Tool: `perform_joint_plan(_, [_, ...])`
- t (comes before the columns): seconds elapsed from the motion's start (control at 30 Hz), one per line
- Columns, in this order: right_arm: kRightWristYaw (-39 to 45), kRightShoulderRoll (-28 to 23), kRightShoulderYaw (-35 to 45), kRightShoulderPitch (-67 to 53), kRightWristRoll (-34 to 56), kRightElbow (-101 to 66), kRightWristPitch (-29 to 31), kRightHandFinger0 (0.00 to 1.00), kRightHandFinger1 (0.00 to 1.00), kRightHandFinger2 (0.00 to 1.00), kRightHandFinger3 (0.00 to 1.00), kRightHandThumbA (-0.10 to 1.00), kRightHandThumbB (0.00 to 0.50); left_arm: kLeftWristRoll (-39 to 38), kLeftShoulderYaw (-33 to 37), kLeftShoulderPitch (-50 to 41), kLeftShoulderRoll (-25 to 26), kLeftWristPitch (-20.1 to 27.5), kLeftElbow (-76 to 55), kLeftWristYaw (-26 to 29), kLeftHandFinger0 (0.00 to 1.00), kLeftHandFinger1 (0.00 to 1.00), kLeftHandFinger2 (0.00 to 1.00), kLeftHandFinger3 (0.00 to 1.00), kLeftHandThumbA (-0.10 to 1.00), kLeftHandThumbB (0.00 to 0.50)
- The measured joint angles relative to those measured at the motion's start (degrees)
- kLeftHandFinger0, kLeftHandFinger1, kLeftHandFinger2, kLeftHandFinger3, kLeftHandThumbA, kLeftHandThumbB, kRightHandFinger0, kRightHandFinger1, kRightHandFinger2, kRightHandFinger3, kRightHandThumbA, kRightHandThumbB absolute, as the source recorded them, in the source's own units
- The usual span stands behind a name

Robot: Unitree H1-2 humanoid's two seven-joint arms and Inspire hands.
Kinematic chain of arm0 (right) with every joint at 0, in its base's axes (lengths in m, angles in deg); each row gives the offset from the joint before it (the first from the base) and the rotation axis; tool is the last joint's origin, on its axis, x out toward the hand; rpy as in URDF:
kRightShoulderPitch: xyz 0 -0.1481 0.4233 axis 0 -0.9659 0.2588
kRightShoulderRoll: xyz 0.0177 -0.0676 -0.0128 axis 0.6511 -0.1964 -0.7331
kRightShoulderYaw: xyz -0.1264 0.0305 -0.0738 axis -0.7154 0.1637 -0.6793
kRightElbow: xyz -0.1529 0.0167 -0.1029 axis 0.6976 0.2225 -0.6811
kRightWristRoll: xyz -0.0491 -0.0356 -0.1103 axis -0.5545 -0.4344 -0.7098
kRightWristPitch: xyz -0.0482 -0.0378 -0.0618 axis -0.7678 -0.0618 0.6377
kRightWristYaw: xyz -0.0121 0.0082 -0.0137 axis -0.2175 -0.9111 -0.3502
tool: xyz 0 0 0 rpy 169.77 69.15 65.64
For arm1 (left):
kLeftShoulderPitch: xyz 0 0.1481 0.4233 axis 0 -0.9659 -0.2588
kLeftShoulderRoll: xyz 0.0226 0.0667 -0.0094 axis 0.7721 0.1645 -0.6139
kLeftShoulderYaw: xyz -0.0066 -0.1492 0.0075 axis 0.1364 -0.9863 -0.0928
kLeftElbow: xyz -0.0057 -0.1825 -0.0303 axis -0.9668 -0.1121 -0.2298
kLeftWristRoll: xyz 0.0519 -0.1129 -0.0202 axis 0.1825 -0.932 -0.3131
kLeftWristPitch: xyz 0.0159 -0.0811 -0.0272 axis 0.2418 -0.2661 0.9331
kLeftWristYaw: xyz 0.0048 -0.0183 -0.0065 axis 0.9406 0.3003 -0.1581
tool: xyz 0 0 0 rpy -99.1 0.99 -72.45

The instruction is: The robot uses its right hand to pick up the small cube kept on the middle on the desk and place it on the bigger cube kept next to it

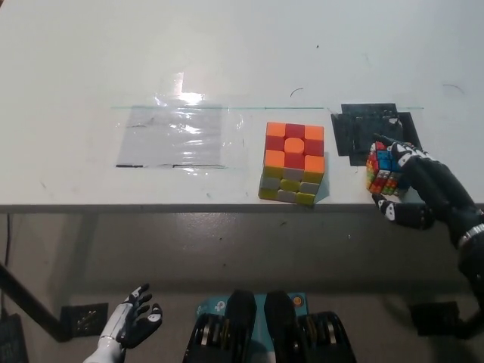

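At desk edge, black right hand [420, 189] cupping small cube [383, 169], fingers apart around it, grasp unclear, big cube [293, 163] well left

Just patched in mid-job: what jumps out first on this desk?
The black right hand wraps around the small multicoloured cube at the white desk's front edge, beside a black patch. Left of it stands the bigger orange-and-red-topped cube. The white left hand hangs open below the desk, lower left.
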Motion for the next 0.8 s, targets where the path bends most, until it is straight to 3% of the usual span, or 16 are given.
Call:
perform_joint_plan(0.07, [0.0, 0.1, 0.0, 1.1, 0.0, 0.9, 0.5, 1.0, 1.0, 1.0, 1.0, 0.55, 0.5, 0.0, 0.0, 0.0, 0.0, 0.0, 0.0, 0.0, 1.0, 1.0, 1.0, 1.0, 0.32, 0.26])
perform_joint_plan(0.2, [0.0, 0.1, 0.3, 2.6, 0.1, 1.7, 1.8, 1.0, 1.0, 1.0, 1.0, 0.64, 0.5, 0.0, 0.0, -0.1, 0.0, 0.0, 0.0, 0.0, 1.0, 1.0, 1.0, 1.0, 0.32, 0.26])
perform_joint_plan(0.4, [0.0, 0.0, 1.3, 3.3, 0.4, 1.7, 3.2, 1.0, 1.0, 1.0, 1.0, 0.64, 0.5, 0.0, -0.1, -0.3, -0.1, 0.0, 0.0, 0.0, 1.0, 1.0, 1.0, 1.0, 0.3, 0.26])
perform_joint_plan(0.53, [0.1, -0.1, 1.5, 3.9, 0.4, 1.6, 3.9, 1.0, 1.0, 1.0, 1.0, 0.57, 0.5, 0.0, -0.1, -0.4, -0.2, 0.0, 0.1, 0.0, 1.0, 1.0, 1.0, 1.0, 0.34, 0.273])
perform_joint_plan(0.63, [0.4, -0.1, 1.5, 4.2, 0.5, 1.7, 4.3, 1.0, 1.0, 1.0, 1.0, 0.6, 0.5, 0.0, -0.1, -0.4, -0.2, 0.0, 0.1, 0.0, 1.0, 1.0, 1.0, 1.0, 0.31, 0.261])
perform_joint_plan(0.8, [0.6, -0.1, 0.7, 4.9, 0.3, 6.0, 4.8, 1.0, 1.0, 1.0, 1.0, 0.55, 0.5, 0.0, -0.1, -0.4, -0.2, 0.0, 0.1, 0.0, 1.0, 1.0, 1.0, 1.0, 0.32, 0.252])
